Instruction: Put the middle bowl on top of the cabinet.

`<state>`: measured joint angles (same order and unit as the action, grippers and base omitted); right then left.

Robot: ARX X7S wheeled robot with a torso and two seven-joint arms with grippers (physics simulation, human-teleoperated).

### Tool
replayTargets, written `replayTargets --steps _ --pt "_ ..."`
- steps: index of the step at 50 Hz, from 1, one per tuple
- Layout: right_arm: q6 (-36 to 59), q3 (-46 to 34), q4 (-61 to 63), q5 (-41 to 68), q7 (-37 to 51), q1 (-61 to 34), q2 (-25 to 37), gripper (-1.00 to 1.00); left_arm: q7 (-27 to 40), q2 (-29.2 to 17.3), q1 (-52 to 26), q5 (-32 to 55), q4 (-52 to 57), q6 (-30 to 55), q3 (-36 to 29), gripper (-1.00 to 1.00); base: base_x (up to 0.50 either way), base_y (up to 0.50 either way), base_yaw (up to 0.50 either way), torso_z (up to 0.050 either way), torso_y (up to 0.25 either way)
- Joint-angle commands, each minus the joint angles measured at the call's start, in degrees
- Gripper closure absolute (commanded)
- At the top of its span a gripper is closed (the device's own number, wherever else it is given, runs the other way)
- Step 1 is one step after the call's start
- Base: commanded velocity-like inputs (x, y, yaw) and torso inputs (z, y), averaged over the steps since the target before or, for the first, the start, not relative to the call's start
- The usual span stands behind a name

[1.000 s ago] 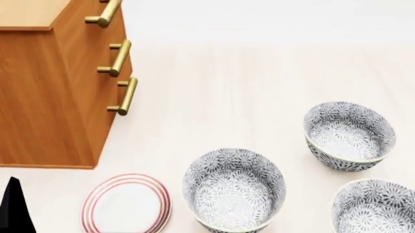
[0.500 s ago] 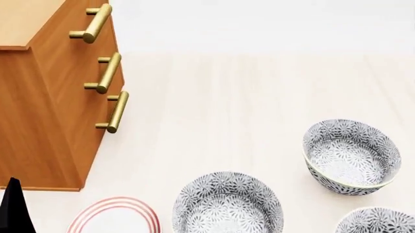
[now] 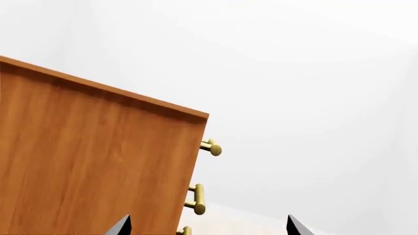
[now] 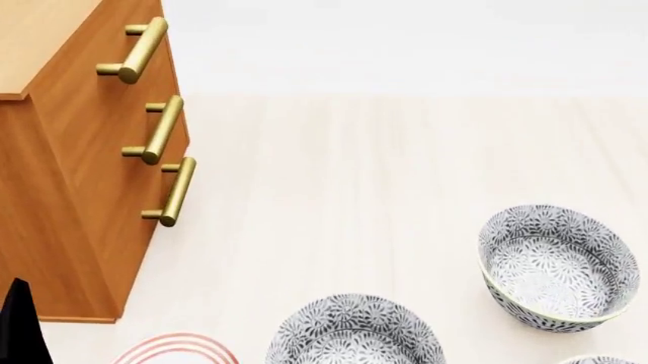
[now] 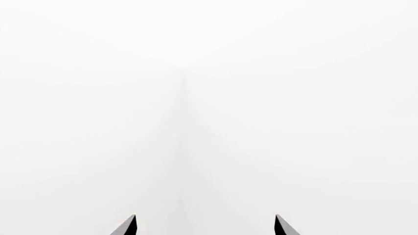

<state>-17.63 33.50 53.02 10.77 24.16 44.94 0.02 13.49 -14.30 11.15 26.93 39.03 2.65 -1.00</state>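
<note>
Three alike grey-patterned bowls sit on the pale floor in the head view. One is at the bottom centre, one at the right, and a sliver of the third shows at the bottom right edge. Taking them left to right, the right one is the middle bowl. The orange-brown cabinet stands at the left with brass handles; the left wrist view shows its side. My left gripper is open and empty, near the cabinet. My right gripper is open and empty, facing blank white.
A flat white plate with red rings lies at the bottom edge, between the cabinet and the centre bowl. A black part of my left arm shows at the bottom left corner. Pale floor stretches behind the bowls to a white wall.
The head view has shifted: bowls and plate slid down the picture, and the cabinet moved left. The plate and near right bowl are now mostly cut off. Nothing was grasped.
</note>
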Motion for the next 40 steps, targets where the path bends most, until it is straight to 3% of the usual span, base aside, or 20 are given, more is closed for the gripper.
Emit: replayTargets --steps 1,3,8,11,14,17,20,21,26,33,40 --pt "0.1 0.4 0.1 0.2 0.0 0.1 0.0 -1.0 0.4 -0.2 0.3 0.1 0.1 -0.3 -0.2 -1.0 0.0 0.0 0.0 0.0 0.0" --pt "0.0 0.3 0.0 -0.1 0.1 0.0 0.0 -1.0 0.9 0.0 0.8 1.1 0.3 0.2 -0.2 -1.0 0.0 0.0 0.0 0.0 0.0" --pt "0.6 0.3 0.5 -0.5 0.4 0.1 0.0 -1.0 2.1 -1.7 2.3 19.9 1.8 8.8 -0.5 -1.0 0.0 0.0 0.0 0.0 0.0" --pt "0.5 0.3 0.6 -0.4 0.5 0.1 0.0 -1.0 5.1 -2.3 1.6 25.7 3.5 12.4 -1.3 -1.0 0.0 0.0 0.0 0.0 0.0" --pt "0.5 0.3 0.7 -0.4 0.6 0.1 0.0 -1.0 7.8 -2.0 0.3 22.0 7.7 15.5 -5.7 -1.0 0.0 0.0 0.0 0.0 0.0" --pt "0.5 0.1 0.7 -0.6 0.8 0.0 0.0 -1.0 12.4 -1.2 -1.7 22.0 10.6 19.4 -8.2 -1.0 0.0 0.0 0.0 0.0 0.0" --pt "0.2 -0.2 0.6 -0.9 1.2 0.1 0.0 -1.0 19.0 -1.2 -5.7 29.9 13.9 25.0 -9.9 -1.0 0.0 0.0 0.0 0.0 0.0" --pt "0.2 -0.3 0.6 -1.0 1.3 0.1 0.0 -1.0 20.2 -0.8 -6.3 27.2 15.3 25.7 -11.0 -1.0 0.0 0.0 0.0 0.0 0.0" --pt "0.3 -1.5 0.8 -2.1 1.8 0.0 0.0 -1.0 29.8 1.4 -11.8 43.1 12.5 30.6 -13.3 -1.0 0.0 0.0 0.0 0.0 0.0" --pt "0.3 -2.6 0.7 -3.0 2.4 0.0 0.0 -1.0 32.0 3.6 -13.5 42.9 8.7 31.7 -15.5 -1.0 0.0 0.0 0.0 0.0 0.0" --pt "0.4 -3.0 1.1 -3.5 2.8 0.0 0.0 -1.0 30.4 4.2 -14.1 36.8 5.3 31.4 -17.5 -1.0 0.0 0.0 0.0 0.0 0.0"
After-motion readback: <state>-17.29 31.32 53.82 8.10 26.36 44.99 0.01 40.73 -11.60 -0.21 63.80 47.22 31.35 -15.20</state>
